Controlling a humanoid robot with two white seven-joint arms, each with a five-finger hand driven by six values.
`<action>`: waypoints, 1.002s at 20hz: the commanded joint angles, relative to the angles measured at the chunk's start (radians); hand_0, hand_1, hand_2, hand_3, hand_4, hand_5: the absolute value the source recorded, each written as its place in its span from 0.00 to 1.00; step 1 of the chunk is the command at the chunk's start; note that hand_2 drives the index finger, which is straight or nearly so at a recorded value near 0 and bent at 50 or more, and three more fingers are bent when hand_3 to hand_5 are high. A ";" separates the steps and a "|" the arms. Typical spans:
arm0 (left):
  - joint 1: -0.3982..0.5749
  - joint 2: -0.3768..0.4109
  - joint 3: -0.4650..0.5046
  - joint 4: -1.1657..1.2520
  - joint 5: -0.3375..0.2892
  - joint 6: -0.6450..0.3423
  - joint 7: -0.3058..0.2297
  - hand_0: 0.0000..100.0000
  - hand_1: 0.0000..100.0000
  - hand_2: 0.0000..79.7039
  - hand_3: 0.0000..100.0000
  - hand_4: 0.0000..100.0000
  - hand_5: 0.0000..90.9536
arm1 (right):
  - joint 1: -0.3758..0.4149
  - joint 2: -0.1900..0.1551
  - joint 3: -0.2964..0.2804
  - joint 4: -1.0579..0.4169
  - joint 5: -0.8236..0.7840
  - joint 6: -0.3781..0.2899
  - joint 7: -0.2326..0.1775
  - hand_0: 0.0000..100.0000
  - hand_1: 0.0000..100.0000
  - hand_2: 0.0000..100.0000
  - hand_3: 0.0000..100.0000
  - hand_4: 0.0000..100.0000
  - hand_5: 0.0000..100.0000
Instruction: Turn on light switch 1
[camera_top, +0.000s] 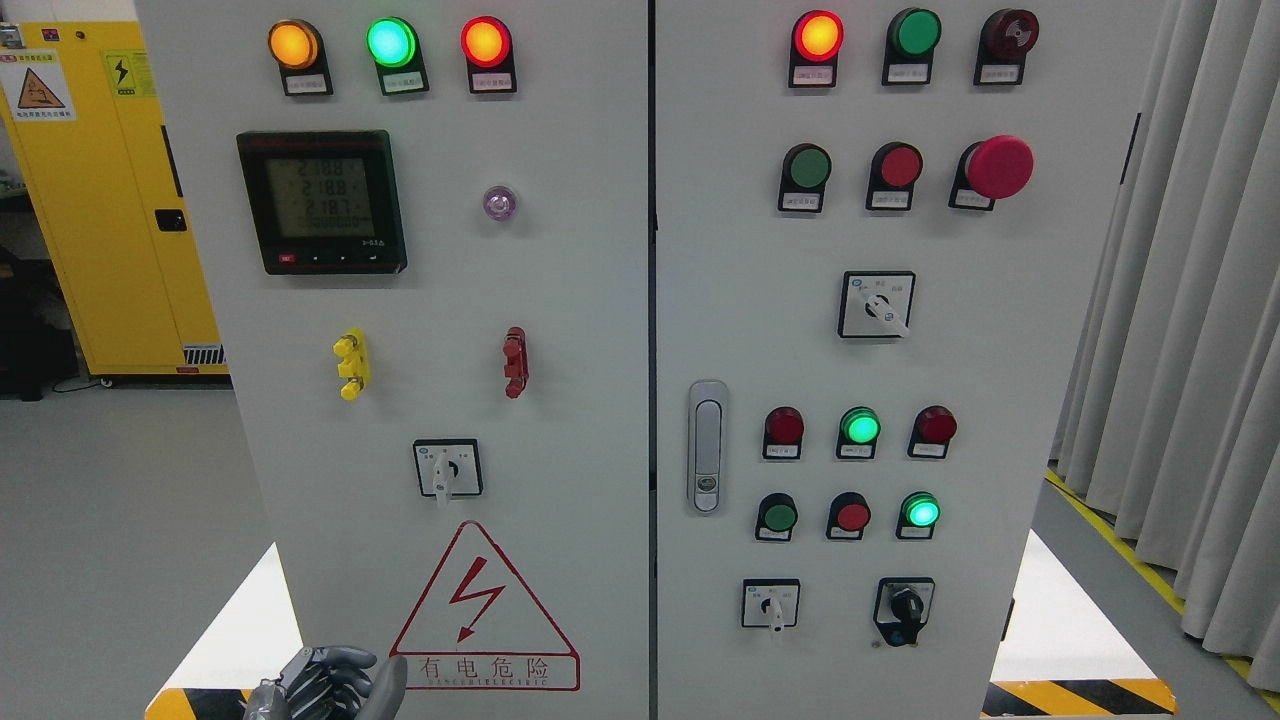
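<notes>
Our left hand (330, 685) sits at the bottom edge, left of centre, low in front of the grey cabinet (560, 300), its fingers loosely curled and holding nothing, the thumb beside the red warning triangle (485, 610). We cannot tell which control is switch 1; the nearest is the rotary switch (447, 468) above the triangle, well above the hand. Three lamps (391, 42) glow along the upper left, a meter (322, 200) below them.
</notes>
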 joint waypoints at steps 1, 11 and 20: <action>-0.069 -0.066 -0.047 -0.022 -0.033 0.046 0.002 0.13 0.60 0.71 0.80 0.87 0.86 | 0.000 0.000 0.000 0.000 -0.029 0.001 0.001 0.00 0.50 0.04 0.00 0.00 0.00; -0.147 -0.090 -0.047 -0.021 -0.079 0.140 0.003 0.22 0.62 0.74 0.83 0.90 0.94 | 0.000 0.000 0.000 0.000 -0.029 0.001 0.001 0.00 0.50 0.04 0.00 0.00 0.00; -0.199 -0.098 -0.047 -0.016 -0.128 0.200 0.045 0.28 0.62 0.74 0.83 0.90 0.94 | 0.000 0.000 0.000 0.000 -0.029 0.001 0.001 0.00 0.50 0.04 0.00 0.00 0.00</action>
